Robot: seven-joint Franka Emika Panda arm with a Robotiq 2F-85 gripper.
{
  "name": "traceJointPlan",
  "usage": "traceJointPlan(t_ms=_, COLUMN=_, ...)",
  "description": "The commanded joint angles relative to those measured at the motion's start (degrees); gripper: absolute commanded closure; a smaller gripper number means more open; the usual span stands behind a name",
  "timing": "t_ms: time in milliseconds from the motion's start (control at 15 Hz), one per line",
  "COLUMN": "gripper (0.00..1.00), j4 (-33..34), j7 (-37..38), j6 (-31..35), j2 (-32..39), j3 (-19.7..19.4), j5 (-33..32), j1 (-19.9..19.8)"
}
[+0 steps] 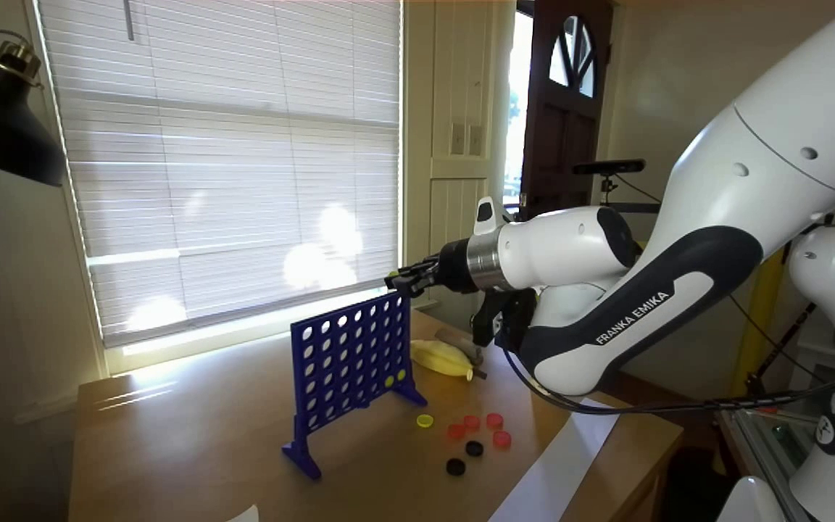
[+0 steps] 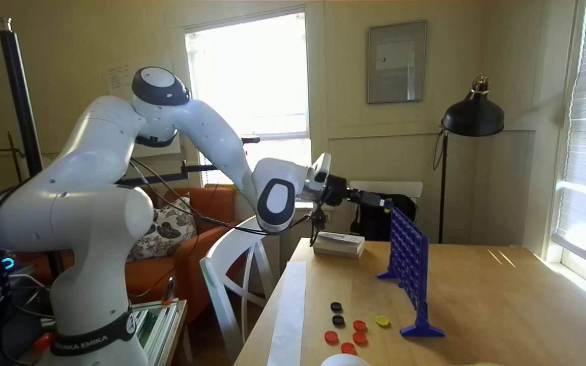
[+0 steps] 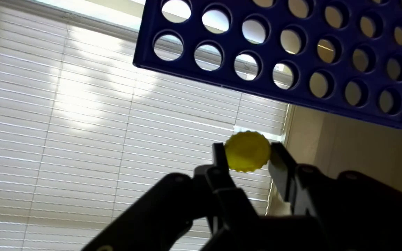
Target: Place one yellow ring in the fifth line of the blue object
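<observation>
Gripper [image 3: 248, 150] jaws are clamped on a yellow disc [image 3: 247, 153], squeezing its rim from both sides, clear in the wrist view. Disc is up in the air near the top edge of the blue Connect Four grid [image 2: 409, 256]; a gap shows between them, so it's outside the frame. Can't tell which column it lines up with.

Grid stands upright on the wooden table [image 1: 193, 435]. Two seated yellow discs [image 1: 389, 381] are side by side in it, low down at one end.

Between grid and white strip [image 2: 288, 305], lying on the table: one loose yellow disc [image 2: 382, 321] nearest the grid, four red discs [image 2: 359, 339] near it, two black discs [image 2: 338, 321] just beside the reds. Yellow banana-like object [image 1: 441, 357] lies near a grid foot in an exterior view. Black lamp [image 2: 472, 117] stands beyond the table.
</observation>
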Motion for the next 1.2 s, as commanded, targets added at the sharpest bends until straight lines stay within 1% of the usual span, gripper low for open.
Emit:
traceJointPlan(t_ms=0, gripper=0.9, j4=0.18, j7=-6.57, j6=4.78, j2=-8.0, j3=5.96, j5=1.18, j1=-6.29)
traceJointPlan(t_ms=333, gripper=0.9, j4=0.96, j7=-12.19, j6=8.65, j2=-13.8, j3=15.2, j5=1.73, j1=-16.03)
traceJointPlan(t_ms=533, gripper=0.9, j4=1.61, j7=-15.92, j6=10.39, j2=-16.8, j3=22.12, j5=2.06, j1=-22.89)
traceJointPlan(t_ms=933, gripper=0.9, j4=3.06, j7=-23.1, j6=13.4, j2=-20.96, j3=38.11, j5=3.25, j1=-38.4)
traceJointPlan(t_ms=1133, gripper=0.9, j4=3.78, j7=-27.14, j6=13.3, j2=-22.61, j3=46.39, j5=5.5, j1=-46.29)
